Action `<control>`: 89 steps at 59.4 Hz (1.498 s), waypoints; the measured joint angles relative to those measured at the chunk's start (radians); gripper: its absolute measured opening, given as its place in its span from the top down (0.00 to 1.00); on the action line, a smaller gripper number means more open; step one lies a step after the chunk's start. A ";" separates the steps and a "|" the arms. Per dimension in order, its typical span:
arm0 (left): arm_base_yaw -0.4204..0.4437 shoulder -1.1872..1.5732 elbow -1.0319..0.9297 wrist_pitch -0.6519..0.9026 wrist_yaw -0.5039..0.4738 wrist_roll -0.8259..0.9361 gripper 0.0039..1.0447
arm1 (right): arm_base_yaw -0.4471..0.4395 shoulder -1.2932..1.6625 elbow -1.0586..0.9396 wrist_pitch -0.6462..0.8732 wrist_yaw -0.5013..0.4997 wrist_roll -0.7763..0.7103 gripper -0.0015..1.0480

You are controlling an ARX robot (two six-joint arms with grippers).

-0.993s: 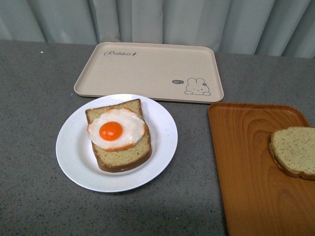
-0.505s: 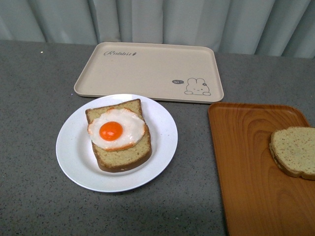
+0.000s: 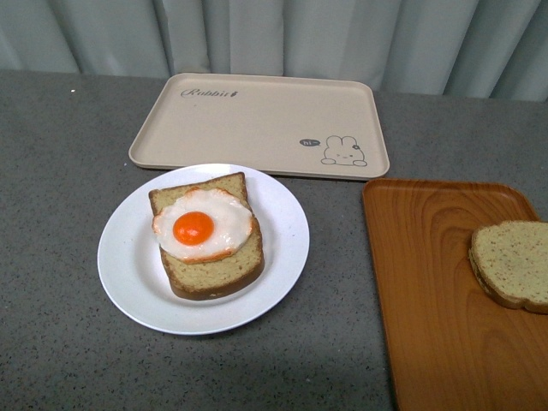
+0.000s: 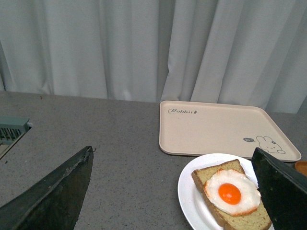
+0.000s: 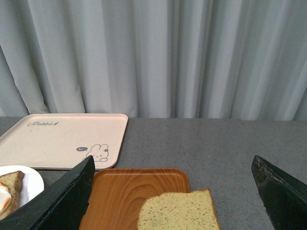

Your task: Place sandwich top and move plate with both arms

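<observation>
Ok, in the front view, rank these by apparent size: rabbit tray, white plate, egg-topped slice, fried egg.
Largest to smallest:
1. rabbit tray
2. plate
3. egg-topped slice
4. fried egg
The tray lies farther back, so it is likely bigger still than it looks.

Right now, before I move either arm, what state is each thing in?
plate: on the table, not gripped.
egg slice: on the plate, uncovered.
sandwich top: flat on the orange tray, not gripped.
rabbit tray: bare.
left gripper: open, empty.
right gripper: open, empty.
</observation>
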 joint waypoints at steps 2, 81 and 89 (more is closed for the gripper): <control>0.000 0.000 0.000 0.000 0.000 0.000 0.06 | 0.000 0.000 0.000 0.000 0.000 0.000 0.09; 0.000 -0.001 0.000 0.000 0.000 0.000 0.06 | -0.143 0.297 0.079 0.021 0.118 -0.052 0.09; 0.000 -0.001 0.000 0.000 0.000 0.000 0.06 | -0.359 0.665 0.163 0.191 0.049 -0.085 0.09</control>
